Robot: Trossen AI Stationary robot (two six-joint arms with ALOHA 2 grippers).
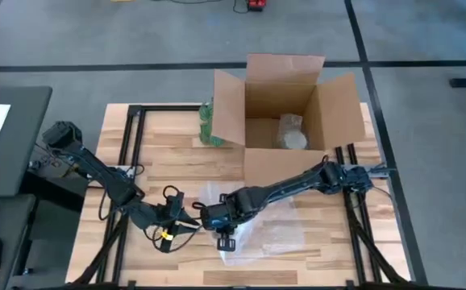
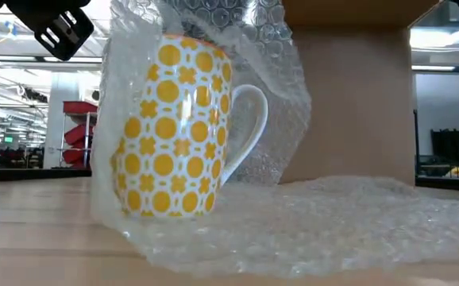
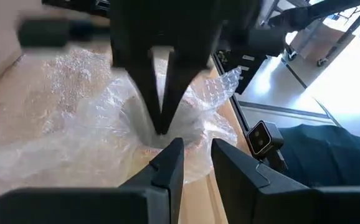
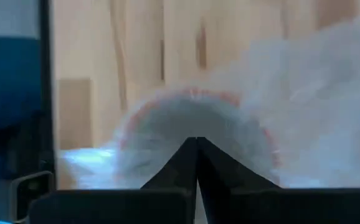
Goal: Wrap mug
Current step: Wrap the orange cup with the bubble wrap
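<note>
Mug [image 2: 170, 127] upright on worktop [image 2: 39, 238], bubble wrap [image 2: 309, 218] around it. Right claw [image 4: 196, 142] shut over mug's opening; left claw [image 3: 195, 165] slightly open, empty.

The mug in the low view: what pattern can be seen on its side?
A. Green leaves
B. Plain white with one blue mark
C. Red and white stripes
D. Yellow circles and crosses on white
D. The mug stands upright on the table, partly covered by bubble wrap, and its white side carries rows of yellow circles and cross shapes, with an orange rim at the top.
</note>
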